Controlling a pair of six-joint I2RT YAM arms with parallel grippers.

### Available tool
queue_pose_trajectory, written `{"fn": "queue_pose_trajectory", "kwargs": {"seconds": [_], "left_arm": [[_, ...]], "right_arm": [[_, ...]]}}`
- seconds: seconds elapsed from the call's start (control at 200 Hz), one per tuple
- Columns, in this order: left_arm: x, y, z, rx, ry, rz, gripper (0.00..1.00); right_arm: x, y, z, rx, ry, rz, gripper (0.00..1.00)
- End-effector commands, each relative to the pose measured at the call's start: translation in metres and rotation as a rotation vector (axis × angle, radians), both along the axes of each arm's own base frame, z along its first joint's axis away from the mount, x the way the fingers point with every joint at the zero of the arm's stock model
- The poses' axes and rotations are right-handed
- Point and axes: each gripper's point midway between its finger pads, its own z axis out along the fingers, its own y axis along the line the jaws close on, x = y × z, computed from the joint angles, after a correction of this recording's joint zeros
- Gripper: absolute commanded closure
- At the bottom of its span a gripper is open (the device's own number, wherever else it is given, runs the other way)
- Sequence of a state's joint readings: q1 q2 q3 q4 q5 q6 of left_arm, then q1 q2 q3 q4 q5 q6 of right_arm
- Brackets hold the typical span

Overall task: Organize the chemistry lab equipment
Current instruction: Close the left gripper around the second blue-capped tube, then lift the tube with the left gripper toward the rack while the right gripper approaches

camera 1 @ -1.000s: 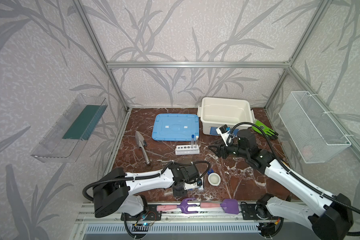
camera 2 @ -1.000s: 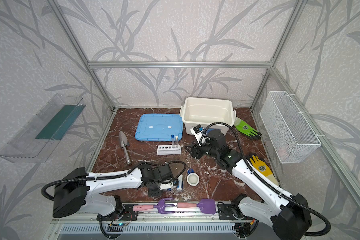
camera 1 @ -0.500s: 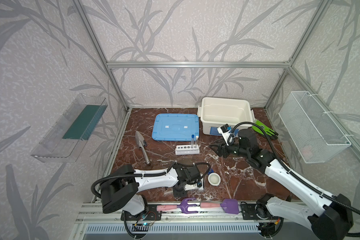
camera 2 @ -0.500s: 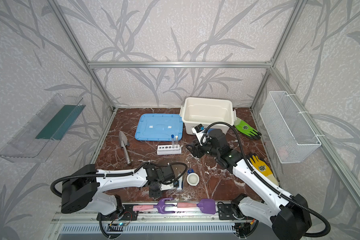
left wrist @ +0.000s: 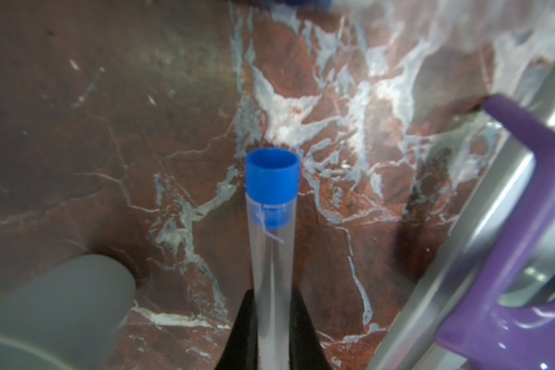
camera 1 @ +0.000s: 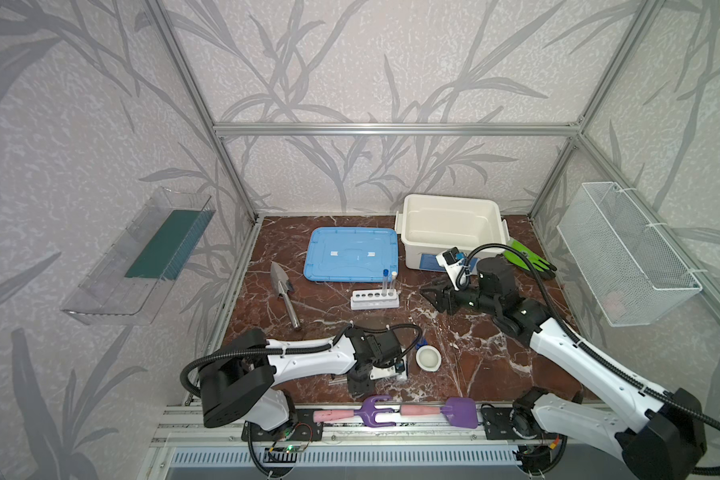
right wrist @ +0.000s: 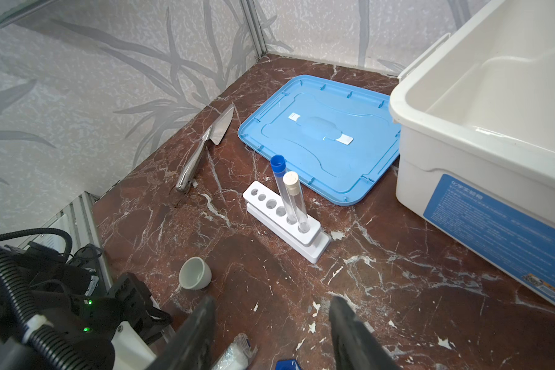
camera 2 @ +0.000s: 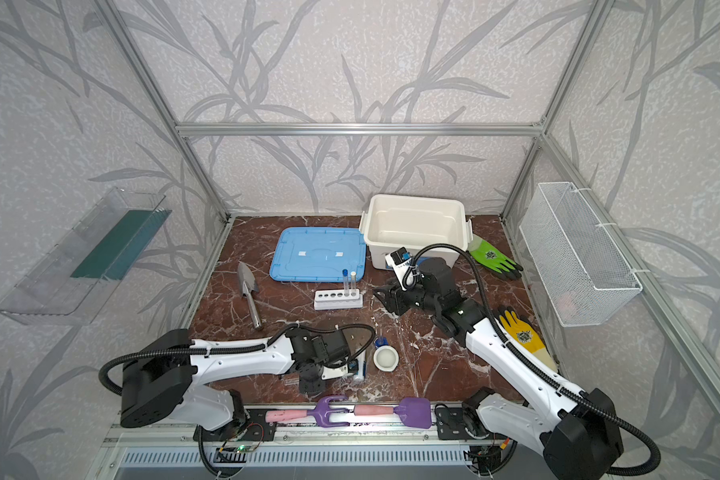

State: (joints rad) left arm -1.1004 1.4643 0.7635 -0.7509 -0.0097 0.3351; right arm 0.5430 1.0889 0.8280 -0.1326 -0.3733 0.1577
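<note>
While two tubes (right wrist: 297, 205) stand in the six-hole rack (right wrist: 314, 248), left fingers (left wrist: 244, 336) pinch a third tube (left wrist: 271, 256); right fingers (right wrist: 193, 336) gape empty.

No text is legible. The blue label (right wrist: 497, 224) on the white tub (right wrist: 462, 134), at the right of the right wrist view, carries small print too blurred to read. In a top view, the badges on the green glove (camera 2: 493, 257) and yellow glove (camera 2: 522, 337) are unreadable too.

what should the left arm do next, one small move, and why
Probably lift straight up: the left gripper is closed on the clear blue-capped test tube lying flat, and the white six-hole rack has four empty holes.
</note>
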Motion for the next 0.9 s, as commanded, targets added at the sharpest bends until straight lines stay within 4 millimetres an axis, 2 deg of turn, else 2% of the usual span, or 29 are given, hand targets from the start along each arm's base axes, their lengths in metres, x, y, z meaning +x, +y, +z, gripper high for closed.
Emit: {"fn": "queue_pose_trajectory", "kwargs": {"seconds": [0.0,0.11,0.255,0.415,0.57,0.725,0.895], "left_arm": [[0.008,-0.005,0.020,-0.055,-0.058,0.006,0.93],[0.023,-0.014,0.048,-0.161,-0.153,0.052,0.93],[0.045,-0.030,0.102,-0.407,-0.320,0.136,0.91],[0.070,-0.032,0.162,-0.707,-0.388,0.301,0.90],[0.094,-0.031,0.209,-1.034,-0.423,0.440,0.89],[0.111,-0.037,0.229,-1.259,-0.413,0.518,0.87],[0.116,-0.052,0.233,-1.338,-0.380,0.494,0.87]], "right_arm": [[0.002,-0.003,0.013,0.015,-0.028,-0.015,0.42],[0.003,-0.002,0.018,0.011,-0.036,-0.013,0.43],[0.007,-0.004,0.027,0.013,-0.056,-0.022,0.43],[0.012,-0.005,0.031,0.010,-0.069,-0.030,0.43],[0.006,0.002,0.051,0.072,-0.097,0.016,0.42],[-0.015,0.017,0.068,0.145,-0.092,0.151,0.40],[-0.028,0.028,0.087,0.187,-0.121,0.226,0.39]]}}
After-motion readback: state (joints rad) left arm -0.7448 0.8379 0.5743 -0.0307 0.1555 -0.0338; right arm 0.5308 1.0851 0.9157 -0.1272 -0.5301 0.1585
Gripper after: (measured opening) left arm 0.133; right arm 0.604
